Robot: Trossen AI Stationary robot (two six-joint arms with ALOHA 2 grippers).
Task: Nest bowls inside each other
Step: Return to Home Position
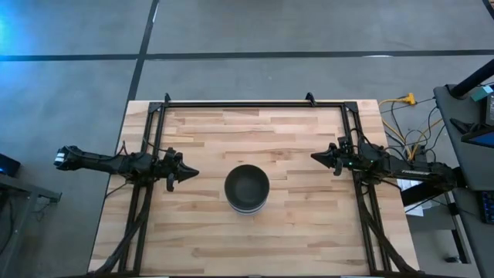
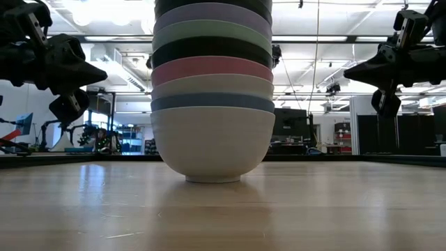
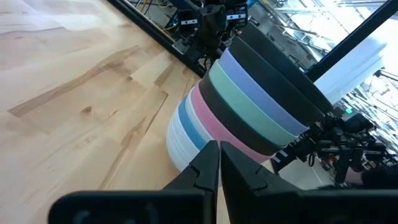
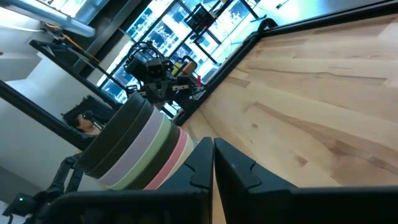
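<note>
The bowls stand nested in one stack (image 1: 247, 188) at the table's middle, a black bowl on top. In the low view the stack (image 2: 212, 90) rests by the white bottom bowl's foot (image 2: 212, 178); above it come blue, white, pink, black, green, lavender and black rims. The left wrist view shows the stack (image 3: 249, 106), and so does the right wrist view (image 4: 134, 149). My left gripper (image 1: 193, 172) hovers shut, left of the stack, pointing at it. My right gripper (image 1: 313, 157) hovers shut to the stack's right, also pointing at it. Neither touches a bowl.
A black metal frame (image 1: 255, 103) runs along the table's far edge and down both sides under the arms. Cables (image 1: 409, 123) and equipment lie beyond the right edge. Bare wood (image 1: 247, 247) lies all round the stack.
</note>
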